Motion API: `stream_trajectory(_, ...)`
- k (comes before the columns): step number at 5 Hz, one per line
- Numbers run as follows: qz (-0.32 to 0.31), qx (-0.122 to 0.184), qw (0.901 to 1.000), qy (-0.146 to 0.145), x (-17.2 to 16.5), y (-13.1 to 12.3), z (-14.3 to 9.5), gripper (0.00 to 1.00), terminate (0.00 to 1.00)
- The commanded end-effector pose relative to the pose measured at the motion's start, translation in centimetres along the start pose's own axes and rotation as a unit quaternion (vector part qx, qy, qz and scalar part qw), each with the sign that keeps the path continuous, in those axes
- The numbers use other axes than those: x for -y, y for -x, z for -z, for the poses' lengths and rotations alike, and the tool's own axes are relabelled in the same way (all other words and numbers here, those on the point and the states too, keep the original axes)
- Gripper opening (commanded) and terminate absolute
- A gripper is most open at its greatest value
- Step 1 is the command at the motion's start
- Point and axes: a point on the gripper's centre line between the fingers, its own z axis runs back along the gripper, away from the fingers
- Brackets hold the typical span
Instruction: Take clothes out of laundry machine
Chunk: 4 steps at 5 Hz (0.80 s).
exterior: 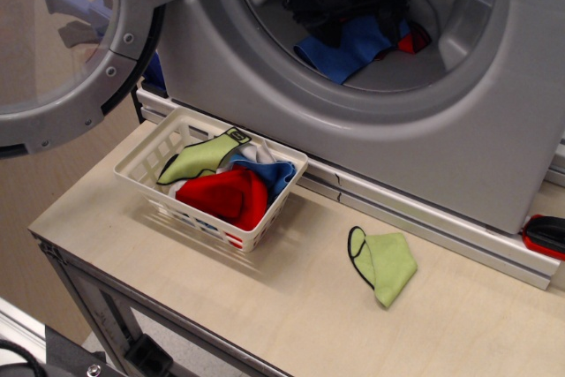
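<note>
The laundry machine (424,147) is a big silver-grey front-loader with its door (62,59) swung open to the left. Inside the drum lies a royal blue cloth (340,52), with a bit of red cloth (413,41) behind it to the right. My black gripper (357,8) reaches into the drum mouth and hangs just above the blue cloth, covering its far part. Its fingers are dark against dark, so I cannot tell whether the open jaws touch the cloth.
A white lattice basket (141,154) stands on the table under the drum, holding a light green cloth (199,158), a red one (225,196) and a blue one. Another light green cloth (386,264) lies on the table (291,315). A red-black object (544,234) sits at the right edge.
</note>
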Motion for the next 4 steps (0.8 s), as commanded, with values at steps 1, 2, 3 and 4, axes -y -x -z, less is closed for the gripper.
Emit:
stream_trajectory(1, 0.002, 0.044, 0.9990, 0.010, 2.0, -2.1, 1.4, 1.00, 0.00)
stream_trajectory(2, -0.004, 0.033, 0.9994, -0.008, 1.9, -1.9, 2.8, 1.00, 0.00)
stream_trajectory(3, -0.003, -0.006, 0.9981, -0.061, 1.1, -1.3, 4.9, 1.00, 0.00)
stream_trajectory(4, -0.006, -0.003, 0.9944, -0.105, 0.2, -1.1, 5.8, 1.00, 0.00)
